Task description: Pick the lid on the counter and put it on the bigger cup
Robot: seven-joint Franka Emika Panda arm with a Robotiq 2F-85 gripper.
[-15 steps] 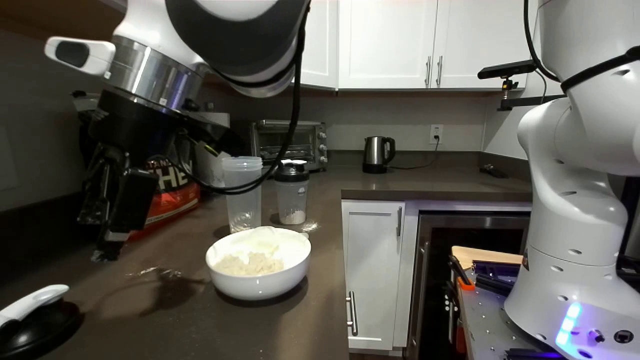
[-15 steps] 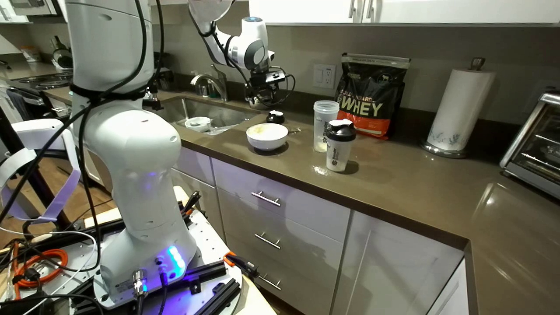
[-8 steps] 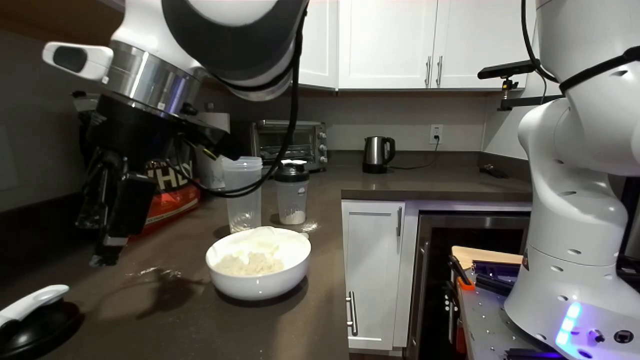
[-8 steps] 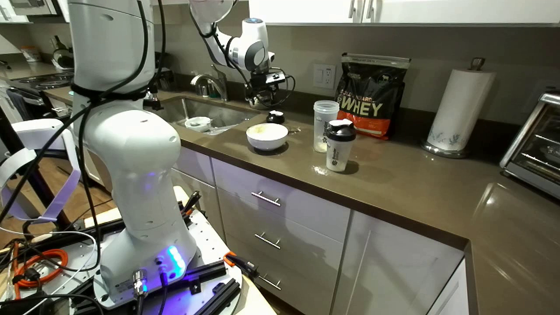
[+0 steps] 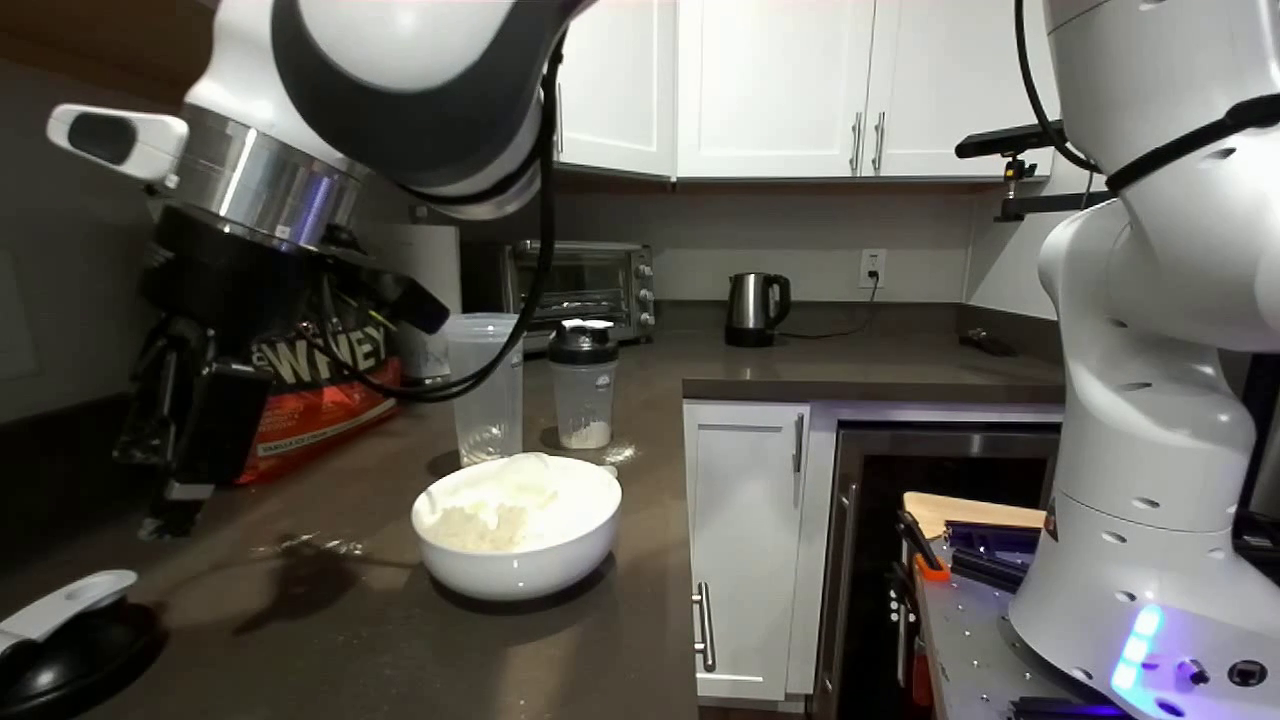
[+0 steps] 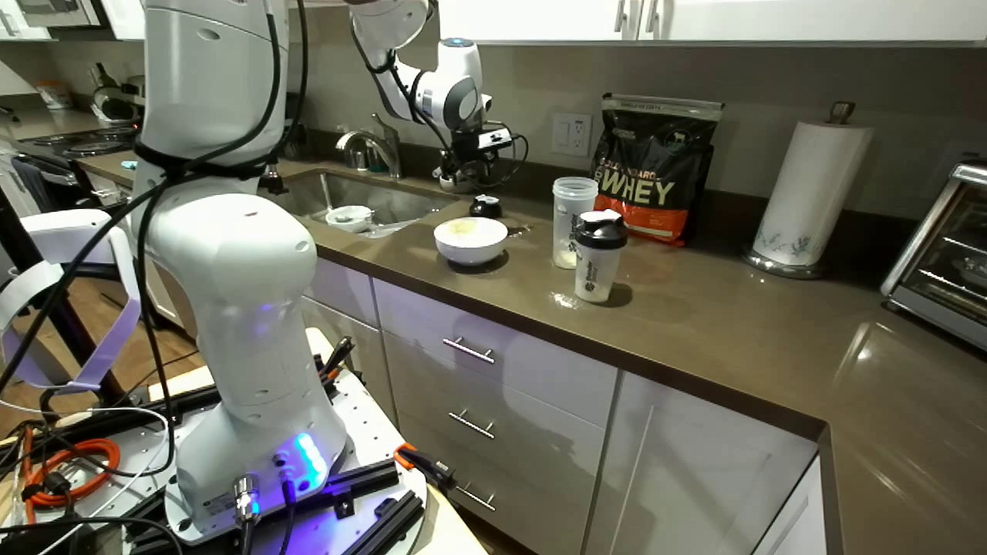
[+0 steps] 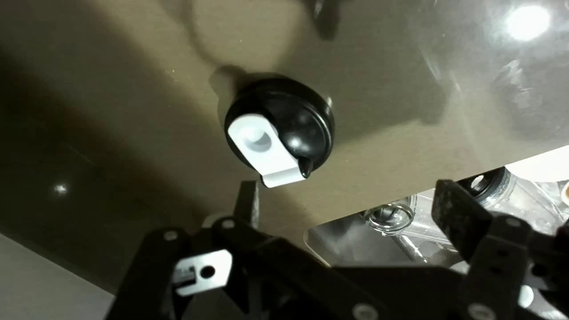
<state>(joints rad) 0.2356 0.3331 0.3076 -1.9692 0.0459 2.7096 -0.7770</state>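
The lid, round and black with a white flip tab, lies on the counter (image 5: pixel 560 660). It shows in both exterior views (image 5: pixel 85 650) (image 6: pixel 485 206) and whole in the wrist view (image 7: pixel 309 122). My gripper (image 7: pixel 346 191) is open and empty. In the wrist view the lid lies beyond the fingertips, nearer the left finger and not between them. In both exterior views the gripper (image 5: pixel 165 520) (image 6: pixel 472 173) hangs above the counter near the lid, apart from it. The bigger cup, tall, translucent and without a lid, stands upright in both exterior views (image 5: pixel 487 390) (image 6: pixel 572 223), out of the wrist view.
A white bowl (image 5: pixel 515 570) of pale food stands near the counter's edge. A shorter shaker with a black lid (image 6: pixel 598 258) stands beside the bigger cup. A whey bag (image 6: pixel 655 169) leans at the wall. The sink (image 7: pixel 338 242) holds clear containers. A cable loops from the arm.
The arm has shifted. In an exterior view the gripper has moved left and slightly down, closer to the lid; in an exterior view it has moved slightly right. The lid, cups and bowl have not moved.
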